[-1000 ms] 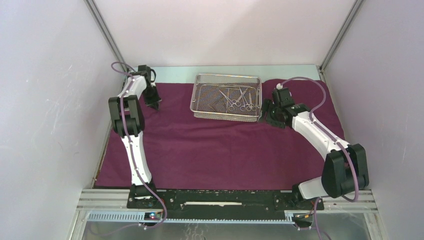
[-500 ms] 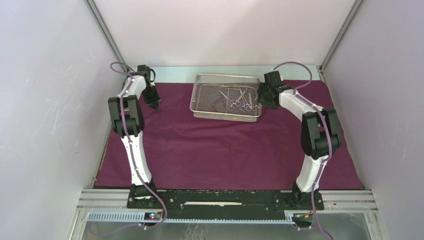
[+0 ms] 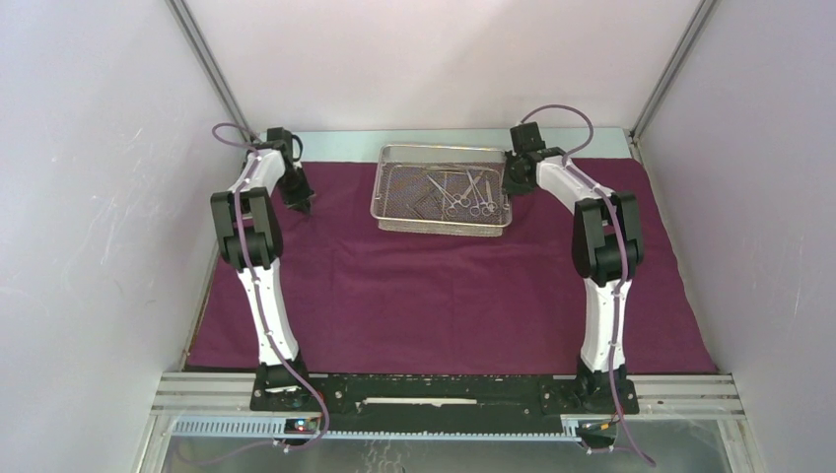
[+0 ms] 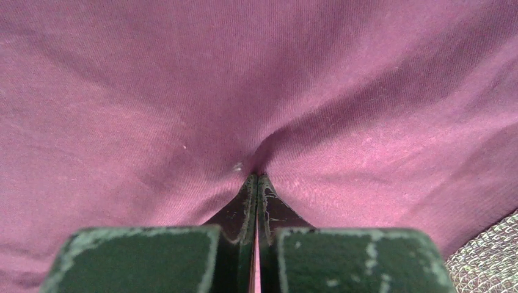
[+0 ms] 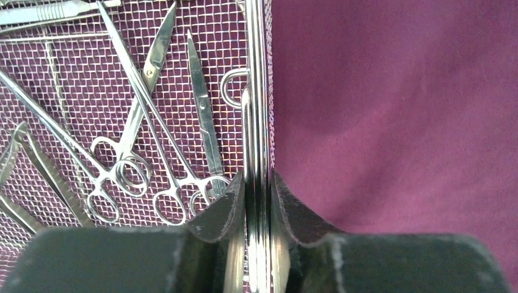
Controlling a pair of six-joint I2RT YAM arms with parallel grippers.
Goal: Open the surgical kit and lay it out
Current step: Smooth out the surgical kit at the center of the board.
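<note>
Cloth wrap [image 3: 444, 296]: maroon-purple, spread open and mostly flat over the table [image 3: 345, 141], reaching from the near rail almost to the far edge.
Mesh tray [image 3: 440, 226]: silver wire, rectangular, standing on the far middle part of the cloth wrap.
Instruments [image 3: 467, 192]: slim steel pieces lying inside the mesh tray, bunched toward its right half. The right wrist view shows ring-handled scissors [image 5: 143, 116] crossed over long clamps, with their rings toward the camera.
Left pincer [image 3: 304, 208]: down on the far left part of the cloth wrap, well apart from the mesh tray. Its tips are clenched together on a small pucker of fabric [image 4: 259, 155], and creases fan out from the pinch.
Right pincer [image 3: 509, 186]: at the tray's right side, about midway along it. It straddles the rim wire [image 5: 257, 110], one finger inside the tray and one outside over the cloth, both pressed against the wall, so it grasps the mesh tray.
</note>
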